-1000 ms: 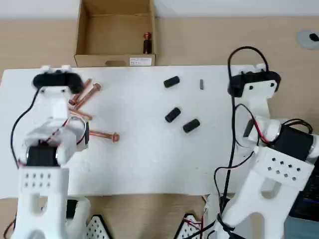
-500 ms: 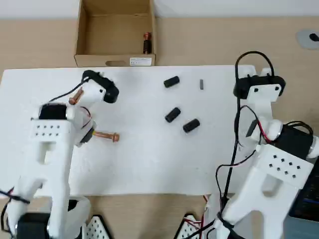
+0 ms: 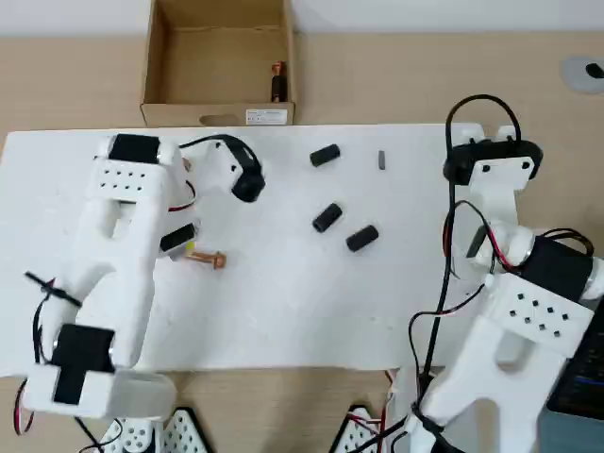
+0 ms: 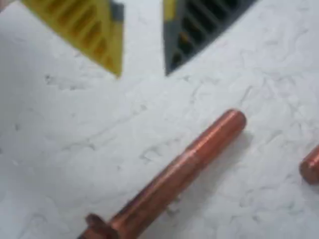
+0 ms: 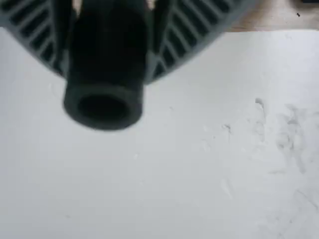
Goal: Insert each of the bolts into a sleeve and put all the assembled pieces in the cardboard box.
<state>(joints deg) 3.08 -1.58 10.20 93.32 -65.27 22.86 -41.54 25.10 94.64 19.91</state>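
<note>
**Bolt pickup at risk of a skewed grip**

The left hand [image 4: 143, 59] hangs partly open just over a copper bolt [image 4: 184, 167] and holds nothing. Its fingertips stand apart from the shank, not on either side of it. The end of a second bolt [image 4: 311, 167] lies just beside. The right hand [image 5: 110, 30] is clamped on a black sleeve [image 5: 103, 94], whose open bore faces outward over the worktop [image 3: 283, 311].

A loose bolt [image 3: 206, 257] lies out from the left front corner of the cardboard box [image 3: 149, 66], well apart from it. I cannot tell whether it is the one under the left hand. Three spare sleeves [image 3: 327, 217] lie out from the box's right front corner. One finished piece [image 3: 277, 82] rests inside the box against its right wall.

The likely trouble is in the closing of the left hand.
- **Rolling:** if only one finger meets the round shank, the bolt will probably roll or pivot away across the smooth sheet.
- **Neighbour caught:** the second bolt is close enough to be pinched along with the first.
- **Tilted lift:** a grip near the plain end would let the heavier head droop. A tilted bolt would probably jam at the sleeve's mouth instead of sliding in.
- **Sleeve shift:** a hard push against the held sleeve could twist it or slide it between the right hand's fingers.
</note>
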